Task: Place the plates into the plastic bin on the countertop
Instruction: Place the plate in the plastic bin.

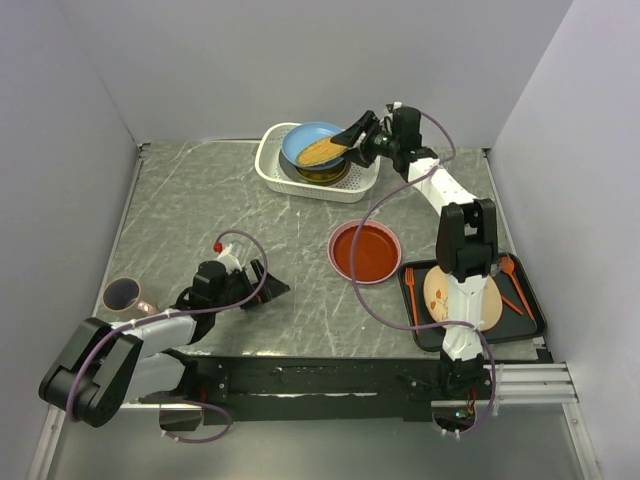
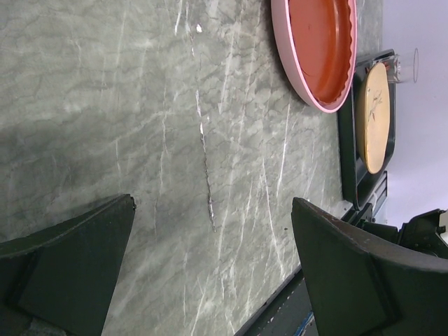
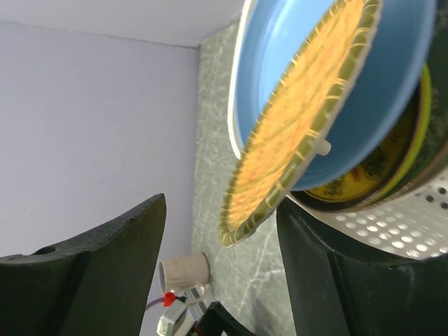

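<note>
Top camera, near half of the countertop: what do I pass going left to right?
mug → left gripper → red plate → black tray carrying a cream plate

Countertop: dark grey marble pattern, thin white veins.
Plastic bin: white, its sides dotted with small round holes.
Woven plate: golden-orange straw weave, olive-green rim.
Blue plate: plain sky blue.
Lime plate: lime-yellow rim, dark face with yellow print.
Red plate: brick red inside, pink rim.
Cream plate: cream with a small orange-brown sprig.
Tray: black.
Utensils: bright orange.
Mug: greyish mauve, darker inside.
Cables: purple.
Left gripper and right gripper: black.
Walls: pale lilac-grey, unpatterned.
</note>
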